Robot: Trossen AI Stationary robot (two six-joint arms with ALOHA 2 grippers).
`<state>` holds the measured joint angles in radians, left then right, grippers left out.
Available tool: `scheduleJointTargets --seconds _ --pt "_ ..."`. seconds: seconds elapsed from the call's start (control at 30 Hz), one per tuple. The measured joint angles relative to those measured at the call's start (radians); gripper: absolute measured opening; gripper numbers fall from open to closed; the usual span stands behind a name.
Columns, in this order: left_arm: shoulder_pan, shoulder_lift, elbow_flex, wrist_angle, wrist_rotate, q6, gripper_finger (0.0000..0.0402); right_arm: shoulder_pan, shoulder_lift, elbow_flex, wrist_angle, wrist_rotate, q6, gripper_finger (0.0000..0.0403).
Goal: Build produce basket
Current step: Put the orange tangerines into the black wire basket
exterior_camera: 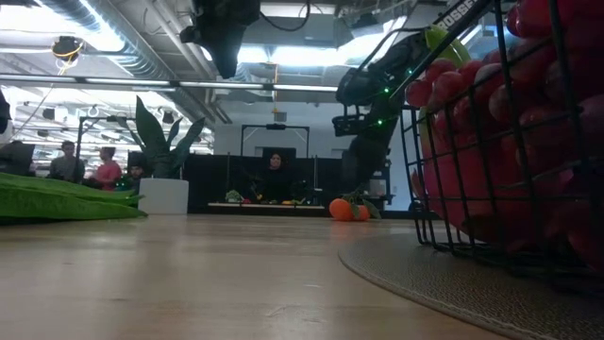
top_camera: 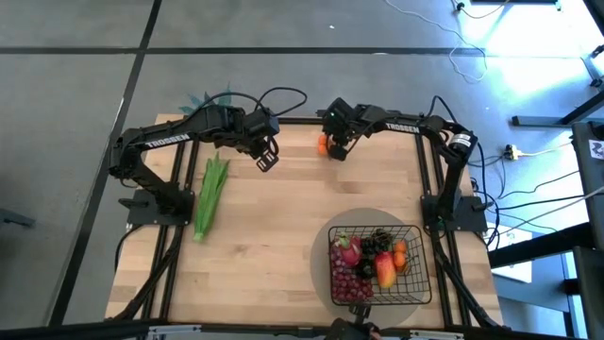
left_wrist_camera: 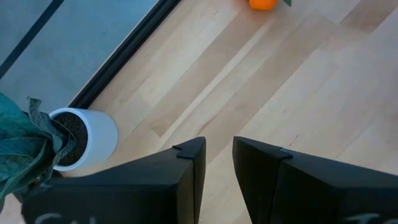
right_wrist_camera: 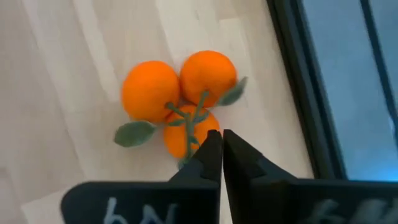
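High view: one wooden table (top_camera: 283,236) is seen, with two arms over its far edge. One black wire basket (top_camera: 412,283) sits on a round grey mat (top_camera: 323,260) at the near right, filled with a pink dragon fruit (top_camera: 349,251), mango (top_camera: 385,271) and grapes (top_camera: 345,282). One green leafy stalk (top_camera: 211,194) lies at the left. Three tangerines (right_wrist_camera: 177,93) are clustered at the far edge, just below the right gripper (right_wrist_camera: 221,146), whose fingers are pressed together, empty. The left gripper (left_wrist_camera: 217,165) hangs slightly parted near a potted plant (left_wrist_camera: 81,137). People are seated in the room beyond.
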<state>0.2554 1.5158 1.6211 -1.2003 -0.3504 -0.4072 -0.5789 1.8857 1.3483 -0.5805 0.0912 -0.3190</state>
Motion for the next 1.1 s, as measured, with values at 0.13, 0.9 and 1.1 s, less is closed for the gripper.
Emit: scheduleJointTargets --seconds 0.13,0.9,1.1 --pt "0.000 0.000 0.000 0.000 0.000 0.000 0.0069 -0.003 0.000 0.000 0.000 -0.042 -0.001 0.0003" --pt "0.030 0.000 0.000 0.000 -0.001 0.000 0.0069 -0.003 0.001 0.015 -0.025 -0.039 -0.053 0.0125" --pt "0.042 0.000 0.000 0.000 0.000 0.000 0.0069 -0.008 0.001 0.145 -0.130 -0.070 -0.006 0.0125"
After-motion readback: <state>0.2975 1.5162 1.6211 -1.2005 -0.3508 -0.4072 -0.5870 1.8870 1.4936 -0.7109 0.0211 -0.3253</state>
